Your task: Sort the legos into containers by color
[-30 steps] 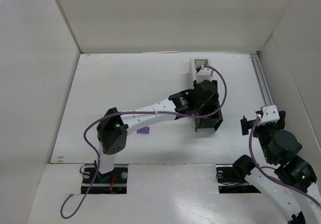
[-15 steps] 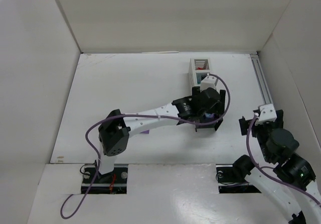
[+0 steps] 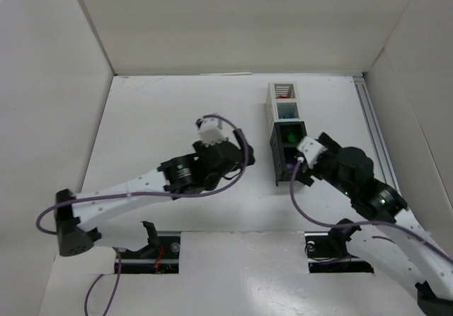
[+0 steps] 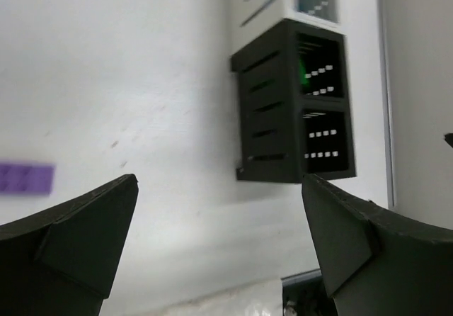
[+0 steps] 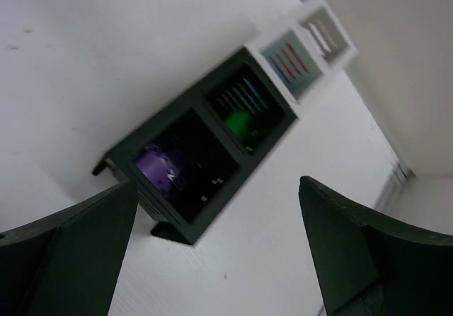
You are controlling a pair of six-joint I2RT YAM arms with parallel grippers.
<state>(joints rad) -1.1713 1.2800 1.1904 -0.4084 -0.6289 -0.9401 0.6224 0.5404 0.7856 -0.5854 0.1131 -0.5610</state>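
Note:
The containers form a row right of centre, two white bins at the far end and two black bins nearer. The far black bin holds a green lego. A purple lego lies in the near black bin. Red and cyan show in the white bins. Another purple lego lies flat on the table left of the row; in the top view my left arm hides it. My left gripper hangs open and empty left of the row. My right gripper is open and empty beside the near black bin.
White walls enclose the table on three sides. A metal rail runs along the right edge. The arm bases sit at the near edge, with purple cables looping from both arms.
My left gripper has opened and drawn back left from over the black bins. My right arm has swung in from the right edge to the near black bin.

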